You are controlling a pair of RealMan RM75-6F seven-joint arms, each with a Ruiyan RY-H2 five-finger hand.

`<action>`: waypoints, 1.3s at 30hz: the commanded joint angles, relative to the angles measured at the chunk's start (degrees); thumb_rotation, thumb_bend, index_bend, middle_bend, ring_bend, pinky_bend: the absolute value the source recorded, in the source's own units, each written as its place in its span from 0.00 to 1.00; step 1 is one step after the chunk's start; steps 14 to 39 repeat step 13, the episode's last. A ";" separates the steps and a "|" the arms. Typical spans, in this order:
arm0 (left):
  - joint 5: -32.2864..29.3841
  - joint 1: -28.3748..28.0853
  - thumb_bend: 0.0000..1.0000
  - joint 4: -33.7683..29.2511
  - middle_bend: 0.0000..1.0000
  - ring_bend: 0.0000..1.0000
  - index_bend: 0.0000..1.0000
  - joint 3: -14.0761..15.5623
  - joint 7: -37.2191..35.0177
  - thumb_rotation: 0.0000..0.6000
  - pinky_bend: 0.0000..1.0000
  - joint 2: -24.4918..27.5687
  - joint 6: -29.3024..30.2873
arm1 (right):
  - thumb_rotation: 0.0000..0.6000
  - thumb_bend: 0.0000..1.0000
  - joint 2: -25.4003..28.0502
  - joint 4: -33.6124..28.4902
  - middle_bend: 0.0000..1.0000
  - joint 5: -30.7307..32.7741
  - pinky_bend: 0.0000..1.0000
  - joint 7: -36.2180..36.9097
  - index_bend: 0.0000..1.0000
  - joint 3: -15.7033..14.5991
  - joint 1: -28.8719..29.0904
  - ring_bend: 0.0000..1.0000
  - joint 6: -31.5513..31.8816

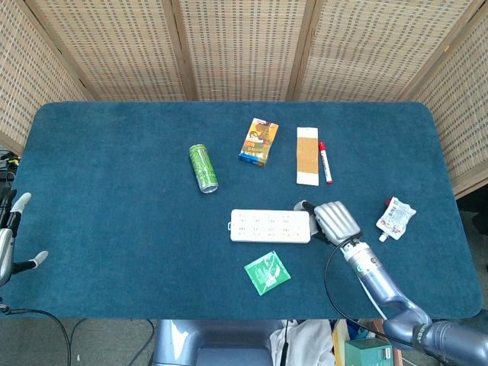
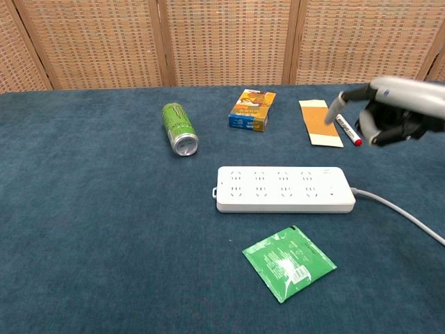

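Right hand point(image 2: 393, 115) has nothing in it: one finger pokes out straight and the rest are curled into the palm, so it's basically clenched with a pointer out. It hangs in the air, touching nothing. The white power strip point(image 2: 285, 188) lies flat on the blue table point(image 2: 83, 229), below the hand and off toward its pointing fingertip. In the head view the strip's near end sits just beside that tip. The strip's cable point(image 2: 403, 214) trails off under the hand toward the table edge. My read on the strip: rigid plastic shell, light-ish, smooth enough to slide on the cloth if you nudge one end. The cord will drag and twist it. I'd take it across the narrow width near the middle, or press down on the top rather than push sideways. Beyond the fingertip are the red marker point(image 2: 345, 125) and the tan card point(image 2: 320, 122), close to it in the chest view. The small box point(image 2: 252, 110) and the green can point(image 2: 179, 129) are further out past those. The green sachet point(image 2: 288, 263) is on the far side of the strip from the marker, and a white pouch point(image 1: 396, 217) lies behind the hand's back. Left hand point(image 1: 8, 244) is way off at the table's edge, fingers spread, holding nothing.
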 commanded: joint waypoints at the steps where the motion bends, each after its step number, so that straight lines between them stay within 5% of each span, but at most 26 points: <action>1: 0.64 0.32 0.00 0.09 0.00 0.00 0.00 0.31 -0.77 1.00 0.00 0.36 0.22 | 1.00 0.86 6.70 -5.72 0.80 -6.58 0.92 4.50 0.30 0.65 -5.43 0.90 11.29; 3: 0.99 0.59 0.00 0.30 0.00 0.00 0.00 0.60 -1.25 1.00 0.00 0.50 0.31 | 1.00 0.61 8.84 -6.87 0.66 -7.43 0.72 3.73 0.28 -1.19 -7.67 0.73 13.02; 5: 1.35 0.94 0.00 0.68 0.00 0.00 0.00 0.95 -1.78 1.00 0.00 0.64 0.47 | 1.00 0.15 11.81 -8.70 0.26 -6.82 0.37 0.84 0.14 -3.73 -10.05 0.28 12.85; 7: 1.62 1.17 0.00 1.04 0.00 0.00 0.00 1.18 -2.13 1.00 0.00 0.70 0.57 | 1.00 0.00 13.60 -10.31 0.03 -5.93 0.11 -2.34 0.02 -5.04 -11.82 0.03 13.30; 8: 1.72 1.27 0.00 1.24 0.00 0.00 0.00 1.32 -2.31 1.00 0.00 0.75 0.52 | 1.00 0.00 14.09 -10.84 0.00 -5.41 0.03 -4.14 0.00 -5.73 -13.24 0.00 14.46; 13: 2.90 1.46 0.00 1.64 0.00 0.00 0.00 1.62 -3.33 1.00 0.00 1.00 0.63 | 1.00 0.00 12.48 -11.78 0.00 -3.79 0.00 -12.10 0.00 -7.66 -19.56 0.00 21.38; 39: 2.90 1.46 0.00 1.64 0.00 0.00 0.00 1.62 -3.33 1.00 0.00 1.00 0.63 | 1.00 0.00 12.48 -11.78 0.00 -3.79 0.00 -12.10 0.00 -7.66 -19.56 0.00 21.38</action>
